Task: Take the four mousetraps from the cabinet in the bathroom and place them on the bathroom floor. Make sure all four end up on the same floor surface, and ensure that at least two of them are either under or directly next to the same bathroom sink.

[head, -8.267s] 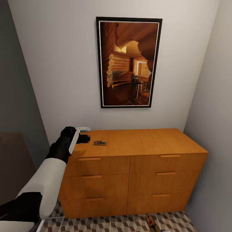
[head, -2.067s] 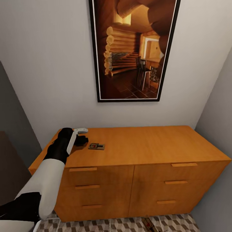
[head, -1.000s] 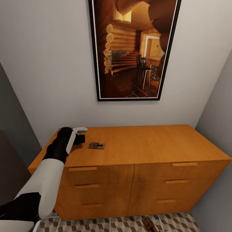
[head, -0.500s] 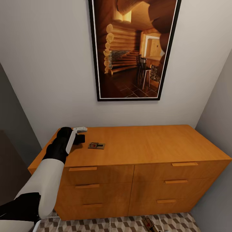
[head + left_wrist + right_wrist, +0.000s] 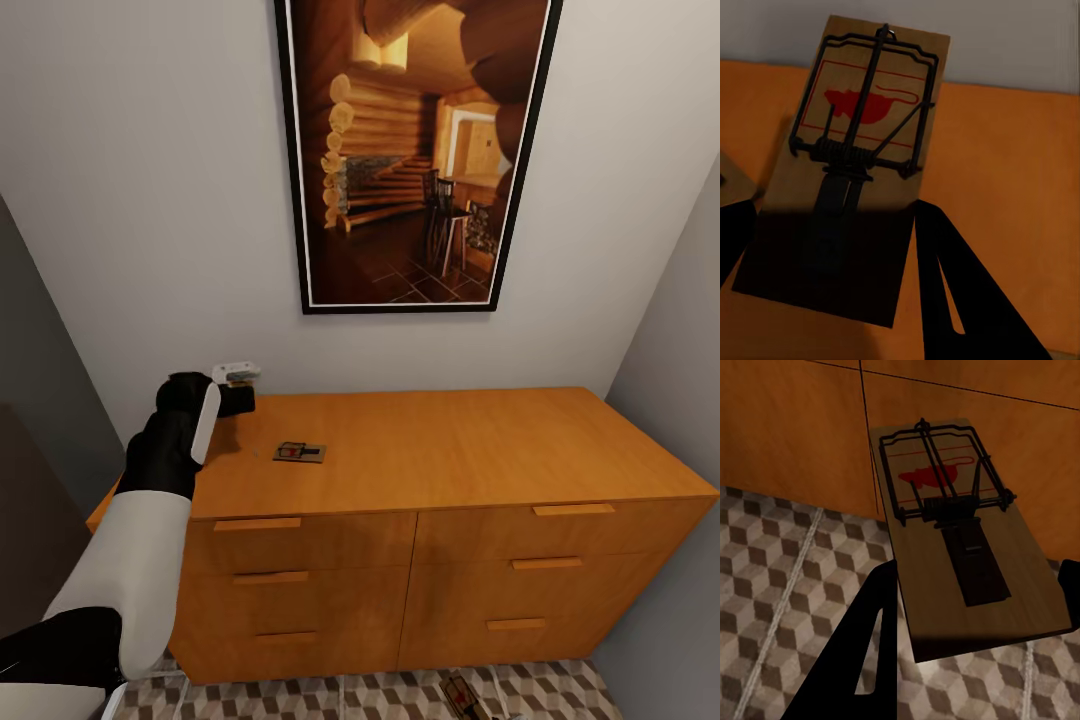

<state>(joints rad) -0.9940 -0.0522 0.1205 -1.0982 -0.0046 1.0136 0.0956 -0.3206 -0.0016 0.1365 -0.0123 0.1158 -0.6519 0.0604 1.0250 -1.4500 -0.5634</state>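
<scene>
My left gripper (image 5: 840, 262) is shut on a tan mousetrap (image 5: 862, 142) with black wire and a red mouse print, held above the cabinet's orange top (image 5: 1020, 172). In the head view this gripper (image 5: 240, 398) hovers over the cabinet's (image 5: 450, 440) left rear corner. A second mousetrap (image 5: 300, 452) lies flat on the top just to its right. My right gripper (image 5: 975, 615) is shut on another mousetrap (image 5: 945, 532), low over the cube-patterned bathroom floor (image 5: 780, 570) in front of the drawers; that trap (image 5: 460, 692) shows at the head view's bottom edge. The sink is out of view.
A large framed picture (image 5: 415, 150) hangs on the wall above the cabinet. A grey wall (image 5: 680, 330) closes in on the right, and a darker wall (image 5: 50, 380) stands on the left. The drawers (image 5: 310, 545) are closed.
My left gripper has lifted off the cabinet top, up and slightly left, with a mousetrap in it. The trap lying on the top and the right arm have not moved.
</scene>
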